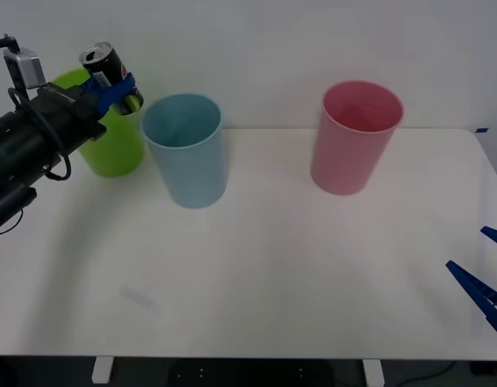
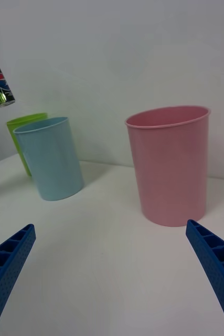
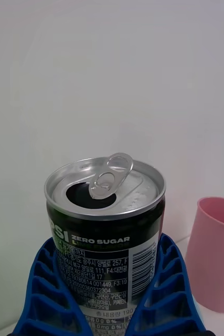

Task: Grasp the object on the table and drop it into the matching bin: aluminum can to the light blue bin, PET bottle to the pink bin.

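The can [image 3: 105,220], opened, sits nearest the lens, pinched between the left pincer's [image 1: 111,87] blue fingers [image 3: 167,283]. It hangs in the air, tilted, above the green bin [image 1: 111,145] and just beside the blue bin's [image 1: 185,153] rim. The pick seems done; the drop into blue remains. The pink bin [image 1: 353,149] stands well apart. The right pincer [image 1: 489,270] rests spread, well above the bench [image 1: 297,274].

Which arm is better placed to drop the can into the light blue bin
Left. The left gripper already holds the aluminum can raised beside the light blue bin, so it likely needs only a short move. The right gripper sits open and well above the table's far side.
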